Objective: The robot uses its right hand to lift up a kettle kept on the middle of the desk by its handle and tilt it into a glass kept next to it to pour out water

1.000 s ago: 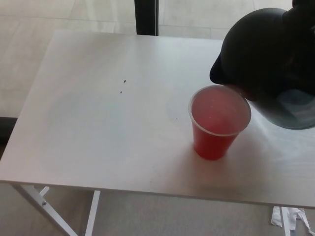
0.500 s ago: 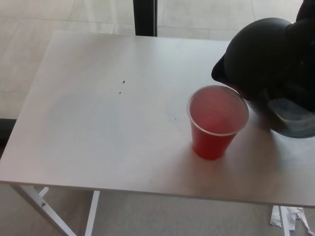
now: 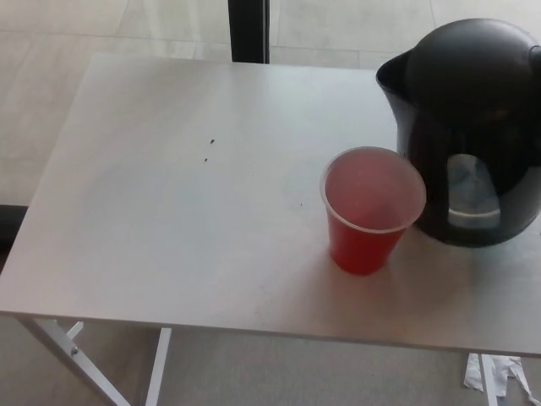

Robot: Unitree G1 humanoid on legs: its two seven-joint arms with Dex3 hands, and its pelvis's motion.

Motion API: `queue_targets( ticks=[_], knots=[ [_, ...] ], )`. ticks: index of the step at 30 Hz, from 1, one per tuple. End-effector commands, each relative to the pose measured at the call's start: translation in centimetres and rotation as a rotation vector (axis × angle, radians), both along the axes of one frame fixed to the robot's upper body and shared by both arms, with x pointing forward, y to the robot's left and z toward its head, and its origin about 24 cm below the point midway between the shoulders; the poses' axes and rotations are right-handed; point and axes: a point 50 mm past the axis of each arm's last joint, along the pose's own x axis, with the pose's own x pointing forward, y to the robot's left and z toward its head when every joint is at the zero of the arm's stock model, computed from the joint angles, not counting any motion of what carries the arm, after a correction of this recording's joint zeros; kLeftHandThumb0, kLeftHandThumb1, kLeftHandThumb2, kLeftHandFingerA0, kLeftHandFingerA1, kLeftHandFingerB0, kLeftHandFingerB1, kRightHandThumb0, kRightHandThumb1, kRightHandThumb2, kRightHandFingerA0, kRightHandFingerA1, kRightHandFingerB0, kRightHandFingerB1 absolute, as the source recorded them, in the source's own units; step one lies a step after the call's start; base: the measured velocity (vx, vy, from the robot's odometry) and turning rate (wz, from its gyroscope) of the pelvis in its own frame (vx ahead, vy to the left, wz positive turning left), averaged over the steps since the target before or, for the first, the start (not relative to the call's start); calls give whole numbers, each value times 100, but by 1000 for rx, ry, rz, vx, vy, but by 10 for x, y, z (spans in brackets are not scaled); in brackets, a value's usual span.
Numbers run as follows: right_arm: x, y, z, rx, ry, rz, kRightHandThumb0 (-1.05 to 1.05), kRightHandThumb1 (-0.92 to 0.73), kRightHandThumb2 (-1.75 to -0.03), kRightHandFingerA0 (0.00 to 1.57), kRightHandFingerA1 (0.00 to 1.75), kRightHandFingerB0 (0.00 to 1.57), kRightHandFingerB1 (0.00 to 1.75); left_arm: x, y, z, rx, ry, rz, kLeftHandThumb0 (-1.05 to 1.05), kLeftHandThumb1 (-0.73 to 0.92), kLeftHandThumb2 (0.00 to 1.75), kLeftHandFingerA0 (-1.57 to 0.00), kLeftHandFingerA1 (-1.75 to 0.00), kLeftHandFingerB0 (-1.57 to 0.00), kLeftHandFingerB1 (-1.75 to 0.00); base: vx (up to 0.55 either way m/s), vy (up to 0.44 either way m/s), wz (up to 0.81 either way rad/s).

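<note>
Since a moment ago the kettle (image 3: 470, 127) has swung back from its tilt and is now almost upright at the frame's right, just beside the red cup (image 3: 372, 209) at centre-right. Neither of my hands shows, so I cannot tell their state.

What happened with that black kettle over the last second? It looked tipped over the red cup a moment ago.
The kettle swung back from its tilt over the red cup and is now almost upright, just right of the cup, spout toward it. Neither robot hand shows now. The cup and table stayed where they were.
</note>
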Motion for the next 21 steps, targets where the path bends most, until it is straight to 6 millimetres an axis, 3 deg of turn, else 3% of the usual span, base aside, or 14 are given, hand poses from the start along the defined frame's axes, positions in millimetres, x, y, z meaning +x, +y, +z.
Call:
queue_targets(
  ticks=[1,2,3,9,11,12,13,14,16,17,18,19,20,21],
  knots=[
    [-31,-40,-72,798,201,-256,-14,-73,-96,89,175,57,168,-12,4,0,12,4,26,-105,75,89,-123,-101,-88,-130,0,0,0],
    [-33,-42,-73,796,202,-268,-13,-71,-100,90,175,61,172,-12,4,0,9,1,26,-105,74,89,-122,-102,-88,-131,0,0,0],
    [-36,-45,-76,801,214,-293,-12,-64,-111,91,175,72,159,-13,4,-1,7,1,28,-105,52,125,-127,-99,-86,-130,0,0,0],
    [-46,-56,-91,776,275,-348,-11,-69,-101,90,175,73,138,-15,4,-3,5,3,31,-105,54,127,-126,-97,-84,-131,0,0,0],
    [-48,-57,-92,727,296,-336,-14,-66,-97,94,168,82,112,-16,4,-3,-1,-3,32,-105,53,127,-126,-97,-86,-129,0,0,0],
    [-50,-58,-94,692,306,-317,-16,-58,-91,111,158,88,95,-17,4,-4,-3,1,33,-105,74,88,-121,-103,-89,-129,0,0,0],
    [-51,-58,-95,690,308,-306,-16,-58,-91,111,158,88,95,-17,4,-4,-3,5,33,-105,74,88,-121,-103,-89,-129,0,0,0],
    [-53,-58,-95,674,305,-294,-16,-67,-86,94,165,83,73,-18,4,-4,3,8,31,-105,75,89,-121,-102,-88,-130,0,0,0],
    [-58,-58,-100,613,360,-249,-41,-64,-59,91,98,55,40,-23,4,-6,-7,12,37,-105,74,89,-123,-100,-87,-130,0,0,0],
    [-59,-57,-100,606,380,-231,-48,-63,-58,91,74,44,34,-23,4,-6,-5,14,37,-105,55,125,-125,-99,-84,-130,0,0,0],
    [-60,-57,-99,601,396,-222,-48,-63,-58,91,74,44,34,-23,5,-6,-3,14,37,-105,55,125,-125,-99,-84,-130,0,0,0],
    [-61,-56,-99,612,406,-203,-48,-61,-59,85,60,33,31,-23,5,-6,-7,14,43,-105,73,90,-124,-101,-90,-129,0,0,0],
    [-62,-55,-96,542,440,-124,-67,-50,-81,49,58,8,37,-24,4,-7,-12,13,41,-105,55,125,-126,-98,-86,-129,0,0,0],
    [-63,-54,-94,544,449,-62,-74,-47,-84,14,49,4,19,-24,4,-7,-7,16,35,-105,74,89,-121,-102,-88,-130,0,0,0]
  ],
)
